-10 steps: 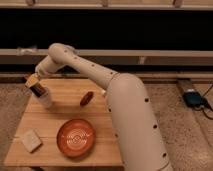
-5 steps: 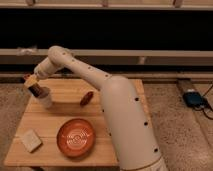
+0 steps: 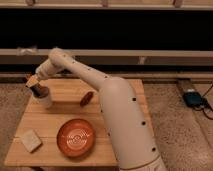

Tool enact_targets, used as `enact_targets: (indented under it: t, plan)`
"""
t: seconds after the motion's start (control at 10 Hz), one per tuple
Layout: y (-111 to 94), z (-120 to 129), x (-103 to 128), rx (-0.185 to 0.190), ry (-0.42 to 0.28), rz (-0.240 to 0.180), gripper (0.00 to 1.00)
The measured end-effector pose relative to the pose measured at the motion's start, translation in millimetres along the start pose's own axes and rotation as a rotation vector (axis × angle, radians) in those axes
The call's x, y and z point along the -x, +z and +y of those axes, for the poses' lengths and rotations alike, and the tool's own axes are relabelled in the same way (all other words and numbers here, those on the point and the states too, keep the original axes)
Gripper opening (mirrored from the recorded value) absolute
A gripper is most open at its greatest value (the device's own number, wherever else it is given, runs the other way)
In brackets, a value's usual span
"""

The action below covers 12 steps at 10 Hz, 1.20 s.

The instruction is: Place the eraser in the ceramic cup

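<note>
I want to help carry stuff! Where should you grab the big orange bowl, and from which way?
Probably by the rim of the orange bowl, coming straight down from above. It sits upright and open on the wooden table, wide and shallow, so only its thin raised edge would fit between two fingers. The near edge looks easiest, facing the table's front. The tool is at the white cup.

My gripper (image 3: 37, 88) sits right over the ceramic cup (image 3: 44, 99) at the far left of the wooden bench (image 3: 60, 120). I see an orange-red bowl (image 3: 76, 137) near the front edge, a pale block (image 3: 30, 140) at the front left corner, and a small reddish-brown object (image 3: 86, 98) right of the cup.
</note>
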State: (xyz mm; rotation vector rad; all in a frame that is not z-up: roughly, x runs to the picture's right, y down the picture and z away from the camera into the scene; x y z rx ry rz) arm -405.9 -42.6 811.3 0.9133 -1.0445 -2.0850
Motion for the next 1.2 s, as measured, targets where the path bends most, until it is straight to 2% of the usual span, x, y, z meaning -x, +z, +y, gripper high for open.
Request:
enact_targets:
  t: [0.4, 0.7, 0.8, 0.9, 1.0, 1.2]
  plan:
    - [1.0, 7.3, 6.5, 0.043, 0.002, 0.007, 0.80]
    - [-7.7, 7.3, 8.1, 0.058, 0.001, 0.020, 0.80]
    - [-16.7, 6.3, 8.0, 0.060, 0.003, 0.030, 0.80]
    - [-37.1, 5.0, 5.8, 0.056, 0.009, 0.035, 0.80]
    - [-47.8, 5.1, 6.7, 0.047, 0.013, 0.027, 0.80]
    - [-52.1, 2.1, 6.4, 0.035, 0.011, 0.019, 0.80]
